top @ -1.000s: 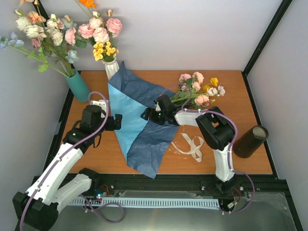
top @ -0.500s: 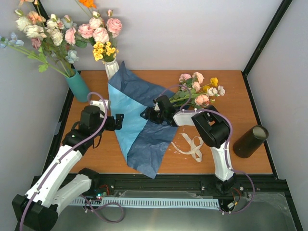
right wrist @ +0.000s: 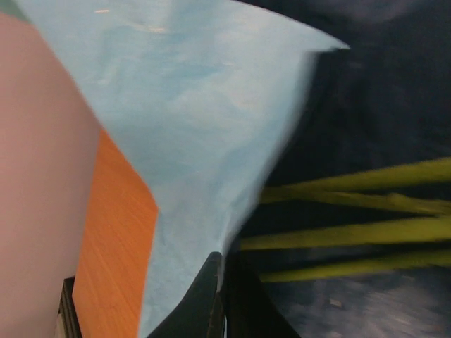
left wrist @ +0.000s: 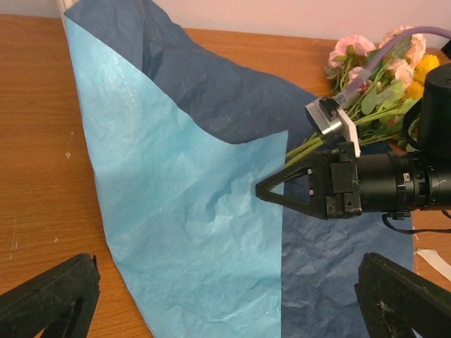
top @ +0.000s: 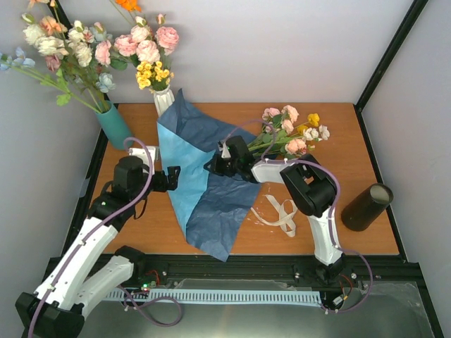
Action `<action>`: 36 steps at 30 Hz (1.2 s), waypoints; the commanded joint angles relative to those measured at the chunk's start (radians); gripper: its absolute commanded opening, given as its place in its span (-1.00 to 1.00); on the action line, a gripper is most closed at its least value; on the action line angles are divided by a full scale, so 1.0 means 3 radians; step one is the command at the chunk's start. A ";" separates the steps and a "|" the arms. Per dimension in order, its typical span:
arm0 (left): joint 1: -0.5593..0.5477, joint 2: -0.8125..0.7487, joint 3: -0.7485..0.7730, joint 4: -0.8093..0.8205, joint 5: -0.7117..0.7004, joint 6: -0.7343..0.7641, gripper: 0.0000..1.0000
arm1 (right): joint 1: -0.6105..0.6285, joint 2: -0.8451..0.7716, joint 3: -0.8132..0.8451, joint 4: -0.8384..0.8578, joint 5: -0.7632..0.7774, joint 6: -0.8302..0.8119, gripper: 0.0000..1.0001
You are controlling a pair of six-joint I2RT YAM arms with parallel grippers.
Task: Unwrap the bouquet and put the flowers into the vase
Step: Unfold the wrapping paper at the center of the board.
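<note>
Right gripper (left wrist: 259, 191) closed, pinching wrapping paper (left wrist: 176, 211) flap; left gripper (left wrist: 225, 301) wide open, empty. Peel flap slowly, clear of flower stems (right wrist: 366, 229)

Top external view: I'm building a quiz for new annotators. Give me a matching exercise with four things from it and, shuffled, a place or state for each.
Things:
1. dark vase
2. beige ribbon
3. flowers
4. left gripper

Place or state:
A. fingers wide open
B. lying far right of centre, stems on the blue paper
C. by the right edge of the table
D. loose on the wood, just right of the paper

Pairs: 1-C, 2-D, 3-B, 4-A
</note>
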 commanded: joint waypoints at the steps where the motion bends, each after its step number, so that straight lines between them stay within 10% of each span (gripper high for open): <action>1: -0.0008 -0.0153 0.0032 0.0103 -0.0042 0.0019 0.99 | 0.0236 -0.0262 0.0357 -0.0228 -0.0108 -0.0384 -0.94; 20: -0.0008 -0.1001 -0.0054 0.0157 -0.0603 -0.0053 0.99 | 0.1245 0.0906 0.2038 -0.0620 -0.0354 -0.0579 -0.89; 36: -0.0008 -0.1043 0.0021 0.0125 -0.0660 0.0148 0.99 | 0.1319 0.0686 0.2195 -0.1150 -0.0422 -0.0906 0.16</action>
